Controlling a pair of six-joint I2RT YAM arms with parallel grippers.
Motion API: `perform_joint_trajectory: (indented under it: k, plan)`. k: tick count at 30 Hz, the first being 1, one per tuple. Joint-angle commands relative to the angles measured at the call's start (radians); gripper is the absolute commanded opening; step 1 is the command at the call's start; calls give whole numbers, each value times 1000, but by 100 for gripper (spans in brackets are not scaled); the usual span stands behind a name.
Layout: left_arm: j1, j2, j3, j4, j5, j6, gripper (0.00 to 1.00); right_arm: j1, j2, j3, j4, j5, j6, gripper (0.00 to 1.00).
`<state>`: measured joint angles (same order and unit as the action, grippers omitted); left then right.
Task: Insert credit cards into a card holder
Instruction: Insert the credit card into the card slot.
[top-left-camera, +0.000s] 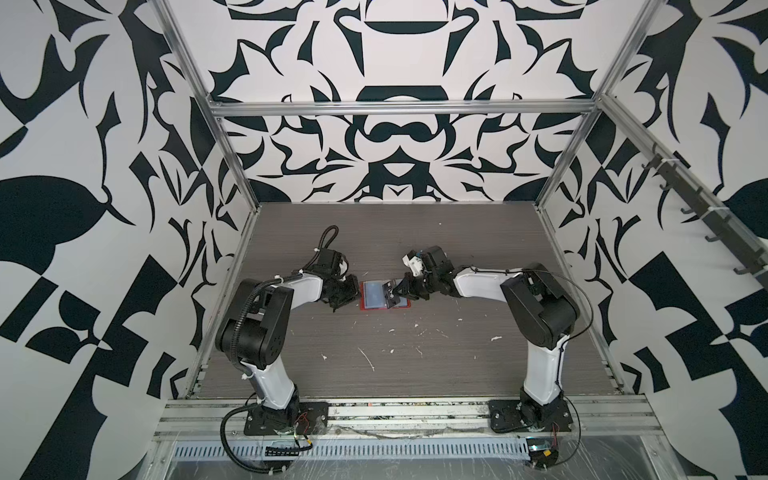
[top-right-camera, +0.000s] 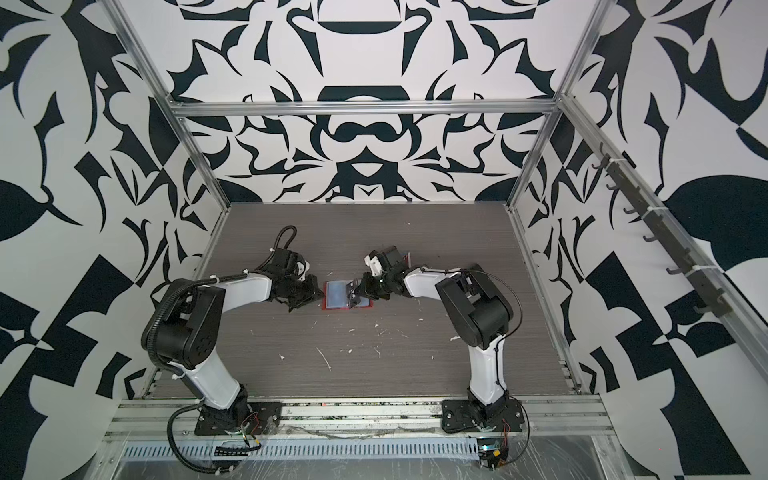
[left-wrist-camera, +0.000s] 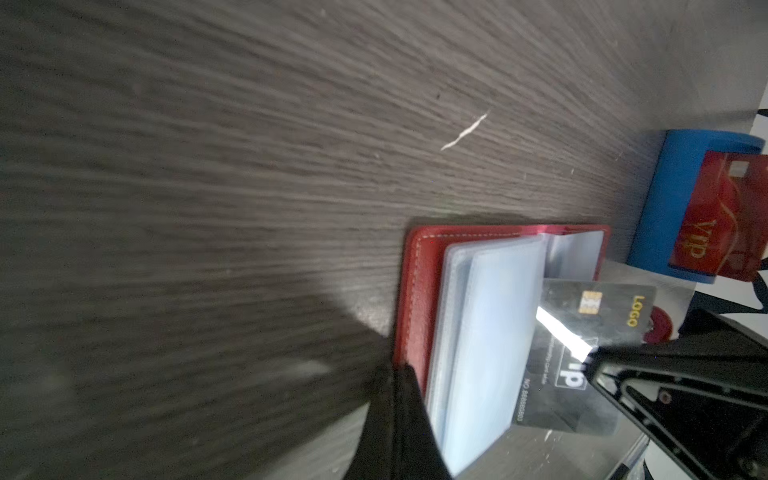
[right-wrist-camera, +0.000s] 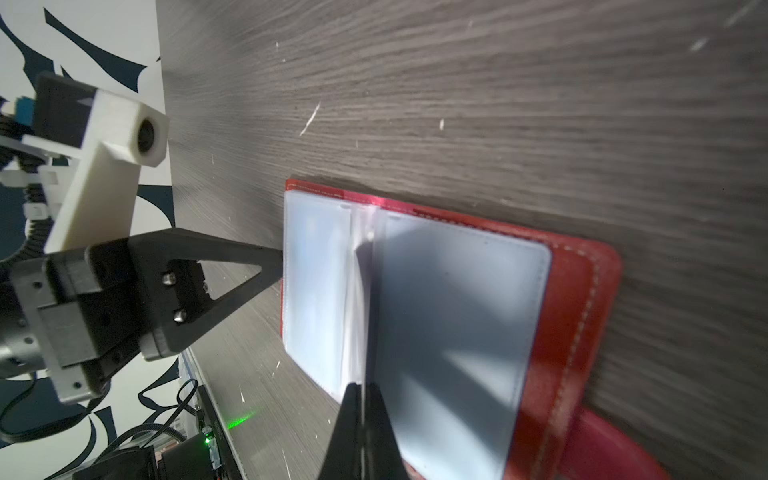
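The red card holder (top-left-camera: 365, 306) (top-right-camera: 329, 306) lies open on the table with its clear sleeves (left-wrist-camera: 490, 332) (right-wrist-camera: 453, 316) fanned up. My left gripper (top-left-camera: 357, 296) (left-wrist-camera: 401, 370) is shut, its stacked tips pinching the left rim of the red cover (left-wrist-camera: 415, 291). My right gripper (top-left-camera: 395, 296) (right-wrist-camera: 362, 388) is shut on a glossy dark grey credit card (left-wrist-camera: 590, 320) with a gold chip. It holds the card on edge over the spine, the leading edge against the sleeves. Whether the card is inside one I cannot tell. A red credit card (left-wrist-camera: 723, 220) stands in a blue stand (left-wrist-camera: 665, 208).
The blue stand sits just behind the holder on the right arm's side. The holder's snap tab (right-wrist-camera: 602, 449) sticks out under my right gripper. White scuffs mark the grey wood-grain table (top-left-camera: 374, 353). Metal frame posts border both sides.
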<state>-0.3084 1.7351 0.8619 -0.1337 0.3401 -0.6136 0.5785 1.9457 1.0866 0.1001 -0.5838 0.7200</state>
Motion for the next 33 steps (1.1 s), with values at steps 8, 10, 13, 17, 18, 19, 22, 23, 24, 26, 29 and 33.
perform_joint_trajectory:
  k: [8,10,13,17,18,19,22,23,24,26,29,33]
  plan:
    - [-1,14,-37,-75,-14,-6,0,6,-12,-8,37,0,22,0]
    - [0,15,-37,-75,-11,-5,0,6,-1,-4,40,-12,23,0]
    - [0,19,-36,-75,-5,-3,0,6,13,2,49,-29,25,0]
    - [-2,26,-37,-75,0,-3,0,7,22,-2,83,-52,37,0]
    - [-2,28,-37,-75,1,-3,0,6,23,-3,93,-58,41,0]
    - [-2,29,-37,-75,0,-2,0,7,25,-4,106,-63,47,0]
    - [-1,29,-38,-75,2,-3,0,6,30,-8,136,-74,60,0]
    - [-2,29,-38,-75,2,-2,0,6,32,-10,147,-77,64,0]
    - [-2,30,-38,-75,3,-3,0,7,34,-10,158,-82,71,0]
    - [-2,31,-37,-75,3,-3,0,7,39,-9,171,-88,75,0]
    - [-2,33,-40,-75,6,-3,0,6,48,-4,183,-88,76,0]
    - [-3,32,-43,-75,7,-3,0,7,63,5,192,-87,76,0]
